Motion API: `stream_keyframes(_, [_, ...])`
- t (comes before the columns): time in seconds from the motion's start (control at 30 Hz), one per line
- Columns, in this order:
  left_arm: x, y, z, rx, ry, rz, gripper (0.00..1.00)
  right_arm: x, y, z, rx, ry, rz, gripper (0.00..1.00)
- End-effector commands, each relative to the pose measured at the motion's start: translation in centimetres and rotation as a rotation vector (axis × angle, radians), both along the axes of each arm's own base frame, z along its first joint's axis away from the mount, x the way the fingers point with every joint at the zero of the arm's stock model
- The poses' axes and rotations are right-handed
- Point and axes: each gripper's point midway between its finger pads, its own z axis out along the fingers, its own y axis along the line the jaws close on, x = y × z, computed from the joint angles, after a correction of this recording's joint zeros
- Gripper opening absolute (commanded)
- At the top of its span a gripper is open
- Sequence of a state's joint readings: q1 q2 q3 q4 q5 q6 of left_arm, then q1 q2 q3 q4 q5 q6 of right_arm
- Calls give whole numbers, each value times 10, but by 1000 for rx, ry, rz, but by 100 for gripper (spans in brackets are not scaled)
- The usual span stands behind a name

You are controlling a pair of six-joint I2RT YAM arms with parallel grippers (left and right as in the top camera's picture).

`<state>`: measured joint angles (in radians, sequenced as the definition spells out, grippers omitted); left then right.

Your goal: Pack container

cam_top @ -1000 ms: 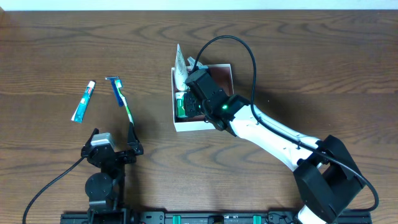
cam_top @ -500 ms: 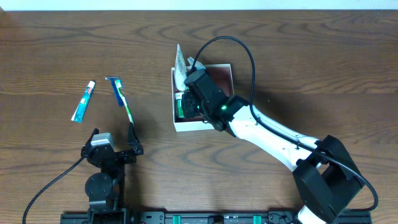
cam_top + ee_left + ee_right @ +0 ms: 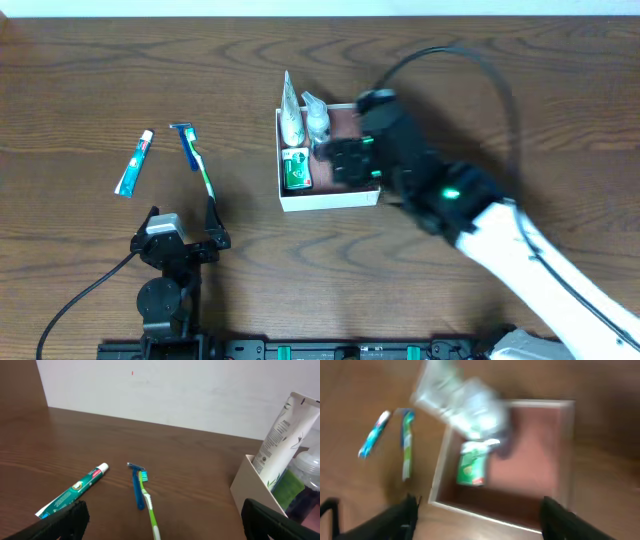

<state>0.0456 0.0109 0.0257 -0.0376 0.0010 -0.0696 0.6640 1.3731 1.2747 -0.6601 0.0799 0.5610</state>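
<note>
Toothpaste [image 3: 75, 487] beside razor [image 3: 135, 482], toothbrush [image 3: 149, 507] (container [image 3: 248, 486] apart)

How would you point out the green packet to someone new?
On the table, find the white-walled container near the middle. A tall white tube and a clear bottle sit at its far left corner; the packet lies just nearer the robot, by the left wall. It is the only flat, green thing inside.

no text coming through legibly anywhere, tall white plastic tube with green leaf print [image 3: 280, 435] standing in the shallow white-walled square container [image 3: 250, 485] and showing dark vertical lettering too small to read, green-and-white toothpaste tube [image 3: 74, 491] showing only blurred print, small green packet [image 3: 295, 168] showing an illegible label
</note>
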Motion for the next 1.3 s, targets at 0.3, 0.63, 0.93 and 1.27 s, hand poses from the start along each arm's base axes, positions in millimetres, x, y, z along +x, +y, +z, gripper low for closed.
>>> stream_keyframes(0.3, [-1,2,-18,16,54,10,98,28,-189,-35,-170,179,-537,99])
stream_keyframes(0.63, [-1,3,-18,17,54,15,98,28,-254,-81,-190,361,-706,99])
stream_keyframes(0.93, [0,-1,-12,14,30,-10,98,24,-272,-100,-153,448,-748,99])
stream_keyframes(1.27, [-11,1,33,-63,144,20,98,23,-271,-100,-154,450,-748,99])
